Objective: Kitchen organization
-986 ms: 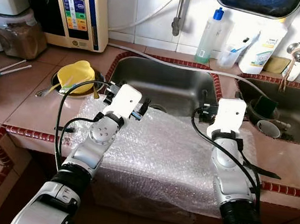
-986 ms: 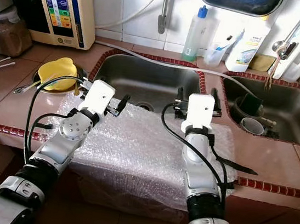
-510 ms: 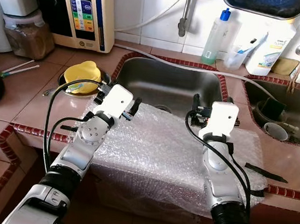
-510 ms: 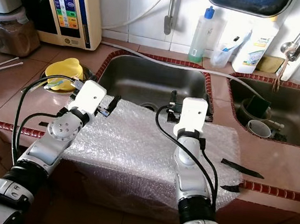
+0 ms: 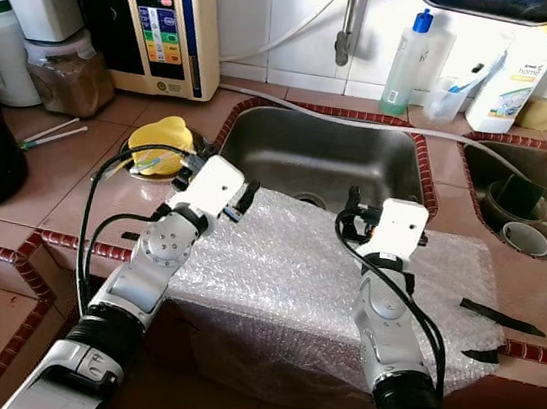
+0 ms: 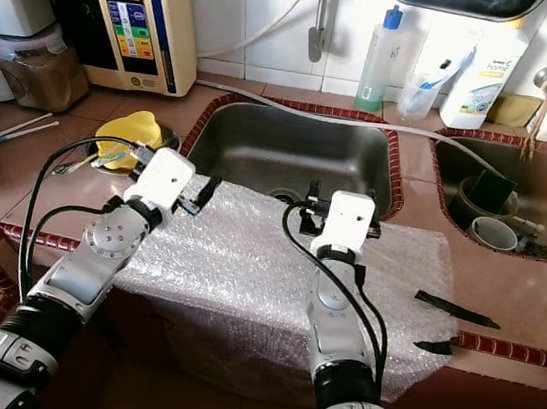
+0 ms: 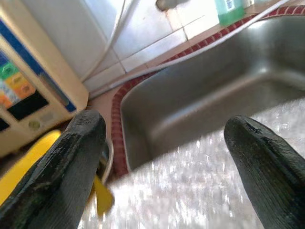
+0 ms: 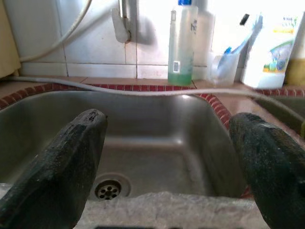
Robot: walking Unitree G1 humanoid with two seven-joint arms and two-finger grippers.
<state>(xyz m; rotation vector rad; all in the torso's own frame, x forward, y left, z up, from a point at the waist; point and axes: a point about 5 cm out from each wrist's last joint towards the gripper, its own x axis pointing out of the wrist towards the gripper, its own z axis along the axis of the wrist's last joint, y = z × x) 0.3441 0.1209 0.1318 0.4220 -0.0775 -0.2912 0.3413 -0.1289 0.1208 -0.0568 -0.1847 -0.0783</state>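
Observation:
A sheet of bubble wrap [image 5: 285,267] lies over the tiled counter's front edge, before the left steel sink [image 5: 320,155], and hangs down the counter front. My left gripper [image 5: 217,172] hovers over the sheet's back left corner, open, with nothing between its fingers [image 7: 57,176]. My right gripper [image 5: 386,211] stands over the sheet's back edge near the middle, open too, and faces the sink drain [image 8: 108,190]. A yellow item in a metal bowl [image 5: 156,139] sits just left of the left gripper.
A water ioniser [image 5: 162,13] and a jar [image 5: 63,76] stand at the back left, and chopsticks [image 5: 51,132] lie near them. Bottles [image 5: 407,51] line the wall behind the sink. The right sink holds a cup [image 5: 526,238]. Black strips [image 5: 501,317] lie on the counter at the right.
The whole picture has shifted, so the camera has moved. Both grippers stay open over the back of the bubble wrap; the right one sits slightly nearer the middle.

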